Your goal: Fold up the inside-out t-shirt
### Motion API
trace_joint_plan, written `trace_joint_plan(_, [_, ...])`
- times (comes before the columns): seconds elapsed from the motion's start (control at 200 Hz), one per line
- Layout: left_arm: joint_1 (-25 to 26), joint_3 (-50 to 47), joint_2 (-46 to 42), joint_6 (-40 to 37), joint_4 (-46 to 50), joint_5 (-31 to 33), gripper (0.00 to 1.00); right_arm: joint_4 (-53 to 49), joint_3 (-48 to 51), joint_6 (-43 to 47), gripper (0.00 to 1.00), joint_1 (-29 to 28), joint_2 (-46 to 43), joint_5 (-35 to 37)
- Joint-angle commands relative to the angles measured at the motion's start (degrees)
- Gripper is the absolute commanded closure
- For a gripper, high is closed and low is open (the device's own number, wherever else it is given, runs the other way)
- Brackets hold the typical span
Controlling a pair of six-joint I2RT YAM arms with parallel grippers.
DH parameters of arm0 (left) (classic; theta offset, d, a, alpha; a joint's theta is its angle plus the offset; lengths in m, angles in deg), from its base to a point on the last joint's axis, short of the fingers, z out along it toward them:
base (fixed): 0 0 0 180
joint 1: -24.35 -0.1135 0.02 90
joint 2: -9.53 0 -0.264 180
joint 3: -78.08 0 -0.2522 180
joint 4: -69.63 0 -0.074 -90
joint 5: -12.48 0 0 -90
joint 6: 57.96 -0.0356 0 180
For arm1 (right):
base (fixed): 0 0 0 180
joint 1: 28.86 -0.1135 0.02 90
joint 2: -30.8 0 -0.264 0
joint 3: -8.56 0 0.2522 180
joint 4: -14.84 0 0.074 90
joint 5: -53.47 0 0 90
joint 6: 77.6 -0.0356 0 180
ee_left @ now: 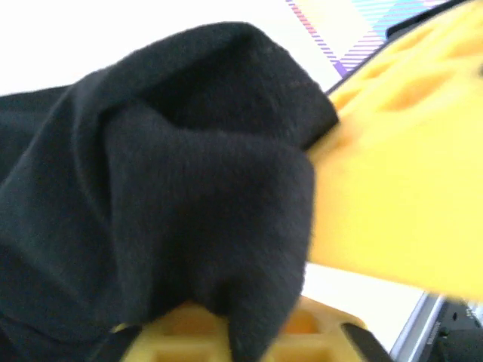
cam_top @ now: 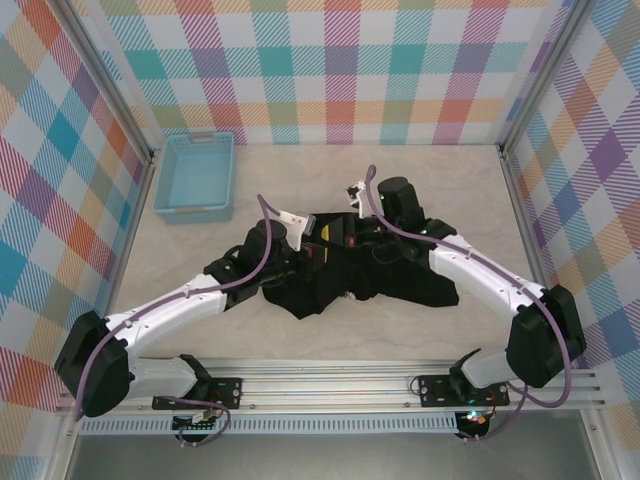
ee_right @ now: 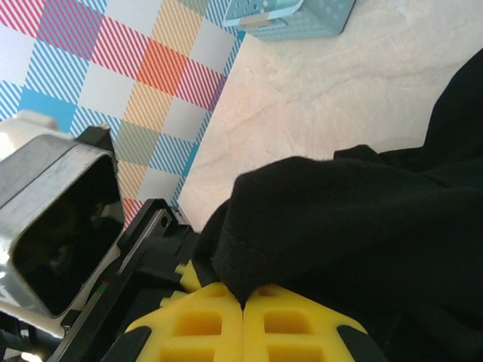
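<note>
The inside-out t-shirt (cam_top: 345, 280) is a crumpled black heap at the middle of the table. Both grippers meet over its far edge. My left gripper (cam_top: 312, 247) is shut on a fold of the black cloth (ee_left: 173, 196), which drapes down between its yellow fingers (ee_left: 181, 332). Just to its right, my right gripper (cam_top: 347, 238) has its yellow fingers (ee_right: 204, 328) pressed together on a hemmed edge of the shirt (ee_right: 324, 219). The other gripper's yellow finger (ee_left: 400, 166) looms close in the left wrist view. No floral patch shows.
A light blue plastic basket (cam_top: 196, 175) stands at the back left, seen also as the basket (ee_right: 294, 15) in the right wrist view. Checked walls (cam_top: 340, 70) close in the marble-look table (cam_top: 420, 190) on three sides. The arms' rail (cam_top: 330, 385) runs along the near edge.
</note>
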Motion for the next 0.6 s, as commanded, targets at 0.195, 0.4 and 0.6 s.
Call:
trace_joint_plan(0.195, [-7.3, -10.1, -10.4, -10.4, -14.4, -24.4, 1.00, -6.7, 5.2, 14.8, 0.61, 5.9, -11.5, 5.7])
trace_joint_plan(0.4, [-11.2, -10.4, -12.1, -13.9, -12.7, -32.1, 1.00, -3.7, 9.6, 18.4, 0.50, 5.4, -8.8, 1.3])
trace_joint_plan(0.6, [-11.3, -9.2, -11.7, -16.2, -9.3, -34.6, 1.00, 2.4, 9.4, 19.0, 0.45, 3.1, -4.3, -0.4])
